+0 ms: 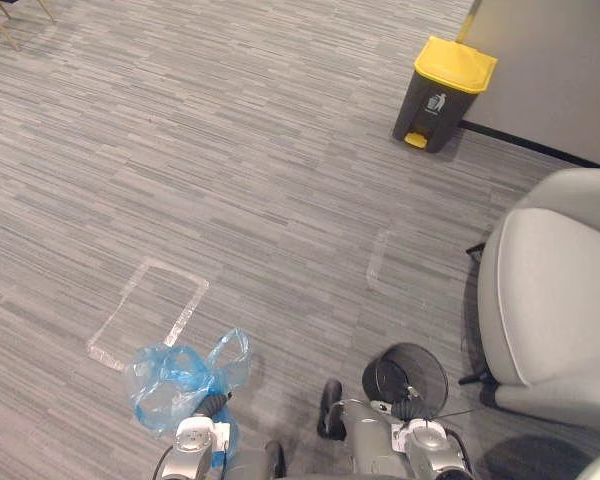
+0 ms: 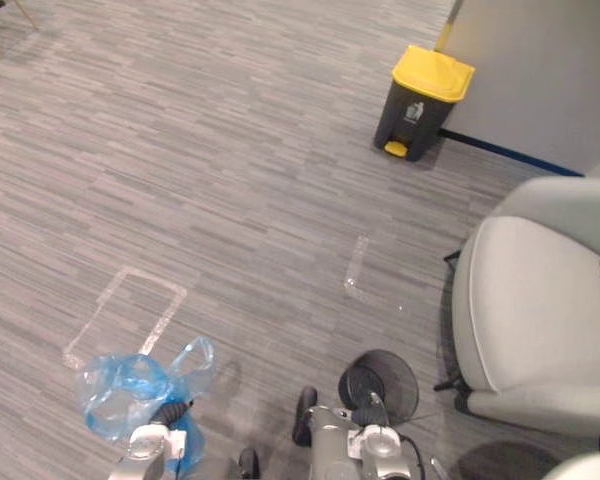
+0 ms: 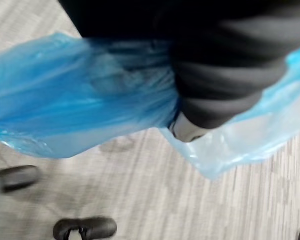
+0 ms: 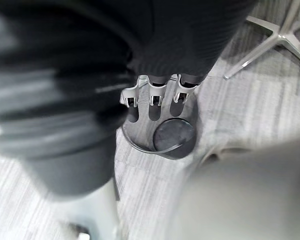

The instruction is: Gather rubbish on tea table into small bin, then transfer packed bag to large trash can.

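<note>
A crumpled blue plastic bag [image 1: 168, 385] hangs at the lower left, gathered at my left hand [image 1: 211, 404], which is shut on it; in the left wrist view the bag [image 3: 65, 100] wraps around the hand's dark cover [image 3: 225, 75]. My right hand [image 1: 407, 407] holds the small black mesh bin [image 1: 412, 372] at the lower middle. Its fingers [image 4: 155, 100] are curled over the rim of the small bin [image 4: 175, 137], which looks bare inside. The large dark trash can [image 1: 443, 92] with a yellow lid stands far off at the upper right, lid down.
A pale grey armchair [image 1: 555, 300] fills the right side, close beside the small bin, with its short dark legs [image 4: 275, 35] on the carpet. A taped rectangle [image 1: 150, 310] and a taped corner mark [image 1: 378, 262] lie on the grey carpet. A wall stands behind the large can.
</note>
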`<state>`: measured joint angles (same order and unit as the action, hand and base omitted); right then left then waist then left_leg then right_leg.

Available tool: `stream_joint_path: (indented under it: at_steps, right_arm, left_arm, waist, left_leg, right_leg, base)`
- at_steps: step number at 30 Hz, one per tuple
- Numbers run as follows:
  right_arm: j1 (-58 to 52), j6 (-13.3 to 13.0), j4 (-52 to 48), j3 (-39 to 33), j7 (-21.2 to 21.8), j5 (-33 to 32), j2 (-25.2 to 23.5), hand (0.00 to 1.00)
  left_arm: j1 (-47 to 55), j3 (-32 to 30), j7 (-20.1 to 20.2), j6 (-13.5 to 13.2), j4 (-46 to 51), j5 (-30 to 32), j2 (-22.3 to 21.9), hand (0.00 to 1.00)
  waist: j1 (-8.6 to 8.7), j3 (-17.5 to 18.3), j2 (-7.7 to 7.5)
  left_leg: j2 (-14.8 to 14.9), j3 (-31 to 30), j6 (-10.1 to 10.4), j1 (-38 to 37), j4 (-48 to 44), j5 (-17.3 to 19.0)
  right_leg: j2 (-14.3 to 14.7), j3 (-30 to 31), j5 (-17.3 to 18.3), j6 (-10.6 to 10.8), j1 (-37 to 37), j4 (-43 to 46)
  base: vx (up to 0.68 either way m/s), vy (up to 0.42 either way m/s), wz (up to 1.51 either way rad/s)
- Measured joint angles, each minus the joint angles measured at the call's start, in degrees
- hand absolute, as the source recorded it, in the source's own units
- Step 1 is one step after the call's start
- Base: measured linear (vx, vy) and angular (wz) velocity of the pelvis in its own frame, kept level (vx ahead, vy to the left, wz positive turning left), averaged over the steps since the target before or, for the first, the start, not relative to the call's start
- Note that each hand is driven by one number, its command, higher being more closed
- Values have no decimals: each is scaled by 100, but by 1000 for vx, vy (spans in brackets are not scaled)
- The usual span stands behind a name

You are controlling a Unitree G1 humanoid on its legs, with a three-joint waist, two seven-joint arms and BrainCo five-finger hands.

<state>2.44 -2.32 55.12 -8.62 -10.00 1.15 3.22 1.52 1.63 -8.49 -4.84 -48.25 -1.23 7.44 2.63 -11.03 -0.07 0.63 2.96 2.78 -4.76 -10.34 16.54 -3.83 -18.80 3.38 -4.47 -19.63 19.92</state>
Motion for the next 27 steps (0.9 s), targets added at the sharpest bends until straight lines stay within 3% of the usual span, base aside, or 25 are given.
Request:
stream_joint_path:
  at_steps: [1,2,3,4,5,7,8,10,11,12,13,14,15,17,19,20,21,22,23,24,25,27]
  right_arm:
    - [33,-1,-13,-45,1,1,15,0]
    - [33,-8,-61,-134,12,0,57,0]
    - [-45,12,-86,-123,24,-3,46,0]
    - [-154,17,-178,-67,22,-5,-21,0]
    - [-315,6,-448,6,36,-5,-90,0]
    - [-196,6,-483,53,39,-8,-174,0]
    - [-115,6,-532,93,37,-16,-325,0]
    - [-102,7,-601,100,34,-22,-422,0]
    - [-51,6,-711,82,10,-40,-473,0]
    - [-25,3,-703,47,-7,-117,-490,0]
    - [-25,2,-694,25,-11,-117,-481,0]
    - [-65,7,-660,-27,-25,-118,-311,0]
    - [-20,23,-456,-20,-30,-116,-267,0]
    - [-87,57,-449,-21,-22,-113,-350,0]
    - [-95,58,-452,-18,-11,-113,-375,0]
    - [-87,56,-452,-8,-5,-112,-388,0]
    - [-83,55,-449,8,-3,-109,-413,0]
    - [-78,56,-449,70,0,-108,-432,0]
    - [-107,57,-441,167,2,-106,-448,0]
    - [-109,66,-396,221,2,-106,-442,0]
    - [-85,69,-356,232,0,-104,-433,0]
    - [-10,63,-257,293,0,-102,-366,0]
  left_arm:
    - [-25,-1,-1,6,-6,0,-30,100]
    - [-97,-25,0,17,-6,1,-172,100]
    - [23,-114,4,10,77,4,-302,100]
    - [152,-176,21,-1,185,6,-317,100]
    - [281,-336,40,-5,402,5,-529,100]
    - [320,-456,74,9,472,4,-529,100]
    - [256,-514,98,10,532,1,-522,100]
    - [239,-502,106,11,570,1,-553,100]
    - [224,-509,109,12,574,2,-597,100]
    - [189,-509,110,13,554,3,-609,100]
    - [165,-504,110,12,538,3,-614,100]
    - [161,-489,105,3,479,3,-673,100]
    - [96,-460,103,10,303,4,-634,100]
    - [37,-458,93,14,239,6,-516,100]
    - [29,-439,97,16,237,7,-480,100]
    - [55,-396,91,19,228,6,-461,100]
    - [160,-281,96,22,226,4,-405,100]
    - [190,-204,96,27,221,5,-338,100]
    - [196,-165,89,34,193,5,-258,100]
    - [162,-167,83,34,161,0,-208,100]
    - [125,-173,70,47,139,0,-155,100]
    - [122,-182,-8,51,139,0,-114,100]
  waist:
    - [6,-5,5]
    - [73,-81,-7]
    - [53,-58,114]
    - [31,-39,31]
    - [-85,55,331]
    - [-214,23,277]
    - [-315,-74,98]
    - [-463,-82,-21]
    - [-524,-115,-86]
    - [-542,-141,-147]
    - [-543,-141,-150]
    - [-548,-80,-13]
    - [-570,-57,-30]
    - [-535,39,-245]
    - [-601,47,-264]
    - [-592,41,-268]
    - [-591,22,-242]
    - [-567,16,-224]
    - [-484,16,-218]
    - [-464,1,-224]
    - [-443,-39,-193]
    - [-361,-75,-147]
  left_leg:
    - [-6,-12,192,-20,-35,-126]
    - [-102,-3,347,-122,-319,-381]
    - [74,144,398,-79,-1228,-342]
    - [100,299,469,116,-2010,-386]
    - [726,698,388,910,-4051,-324]
    - [1010,937,169,1421,-4806,-166]
    - [1125,1005,-23,1863,-4879,-47]
    - [1190,958,-90,2282,-4464,74]
    - [1128,808,-61,2489,-3713,119]
    - [926,569,63,2607,-2715,10]
    - [865,469,114,2618,-2351,-103]
    - [777,28,296,2529,-937,-820]
    - [703,-19,254,2523,-1031,-1499]
    - [472,192,155,2470,-1177,-1102]
    - [409,488,-7,2303,-1452,-693]
    - [378,650,-68,2103,-1469,-505]
    - [345,855,-135,1735,-1412,-308]
    - [324,951,-158,1474,-1350,-216]
    - [300,1057,-197,1165,-1176,-125]
    - [282,1098,-214,959,-1007,-114]
    - [288,1149,-222,666,-729,-110]
    - [343,1188,-223,290,-342,-106]
  right_leg:
    - [-50,-9,103,-16,-8,165]
    - [-263,-244,399,-104,-147,973]
    - [-70,-256,445,158,168,533]
    - [-38,-378,409,-64,515,52]
    - [423,-143,598,-215,1015,-288]
    - [555,86,667,-229,1291,-449]
    - [557,361,690,-206,1625,-643]
    - [510,656,679,-178,1957,-903]
    - [391,866,712,-119,2171,-990]
    - [211,1052,826,84,2334,-1047]
    - [170,1100,872,167,2372,-1049]
    - [171,1292,1053,478,2467,-1062]
    - [36,1563,1262,764,2590,-1037]
    - [-273,1706,1234,760,2531,-865]
    - [-470,1953,1221,798,2364,-215]
    - [-564,2073,1179,930,2164,350]
    - [-679,2198,948,1338,1779,1426]
    - [-702,2228,978,1525,1413,2260]
    - [-710,2006,1089,1345,941,3021]
    - [-700,1778,1227,1162,653,3200]
    - [-665,1370,1347,946,348,3064]
    - [-502,874,1391,808,23,2379]
  base:
    - [469,-95,27]
    - [482,-160,28]
    - [420,-163,27]
    - [449,-187,-33]
    - [428,-72,-57]
    - [543,18,-85]
    - [579,51,-106]
    - [463,94,-100]
    - [450,216,-92]
    - [444,249,-83]
    - [440,303,-69]
    - [420,362,-72]
    - [499,432,-67]
    - [374,317,-35]
    - [415,309,-56]
    - [471,338,-86]
    - [374,242,-76]
    - [452,235,-58]
    - [447,156,-28]
    - [463,76,-15]
    - [318,24,-13]
    - [394,-20,-11]
